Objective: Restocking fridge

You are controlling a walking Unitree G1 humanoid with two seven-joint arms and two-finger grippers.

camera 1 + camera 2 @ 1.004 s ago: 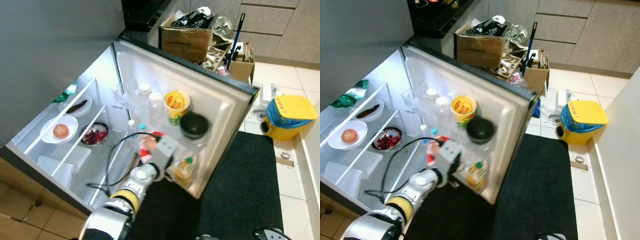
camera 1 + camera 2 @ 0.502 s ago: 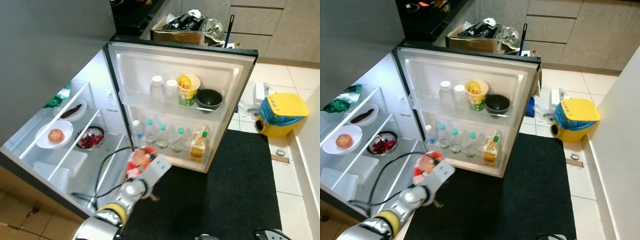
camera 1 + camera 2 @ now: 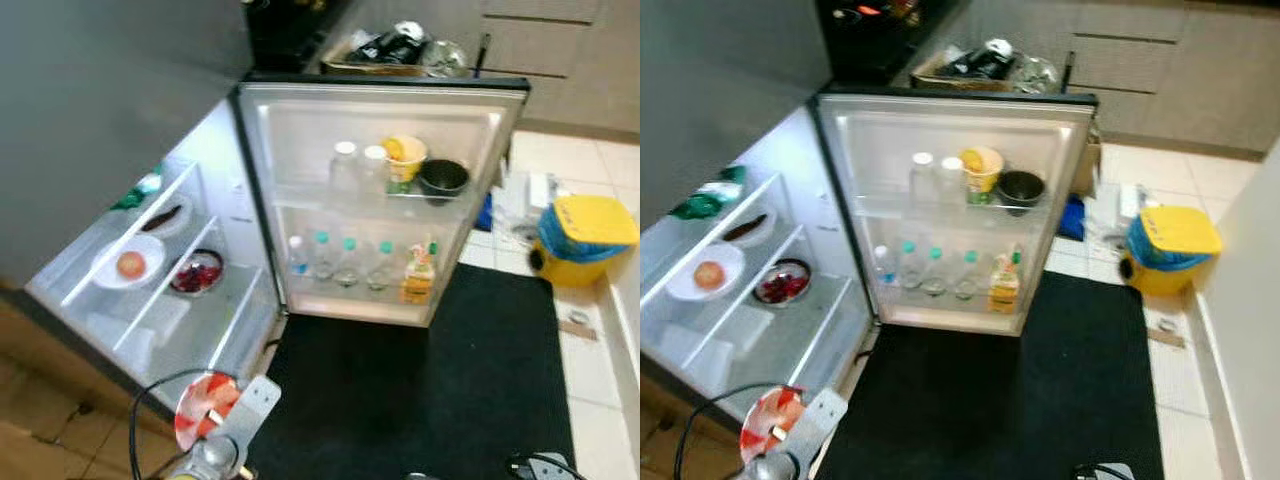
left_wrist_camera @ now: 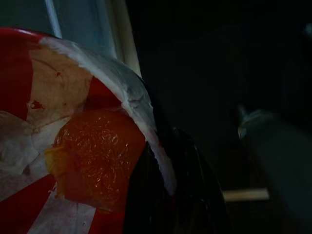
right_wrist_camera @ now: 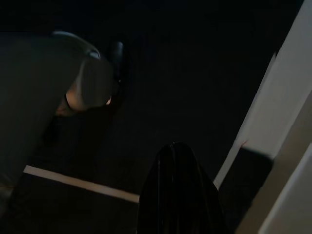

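Risk lies in the red-and-white bowl (image 3: 203, 413), grasped by the left tool (image 4: 161, 195) at its rim; tilted, it could spill before reaching the fridge shelf (image 3: 190, 310); right tool's (image 5: 178, 190) state I cannot tell.

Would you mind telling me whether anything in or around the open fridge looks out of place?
Nothing looks spilled or damaged. The fridge door stands wide open, and the left end effector holds a red-and-white container low, outside the fridge.

Silver left arm (image 3: 205, 462) trailing a looped black cable (image 3: 150, 400).
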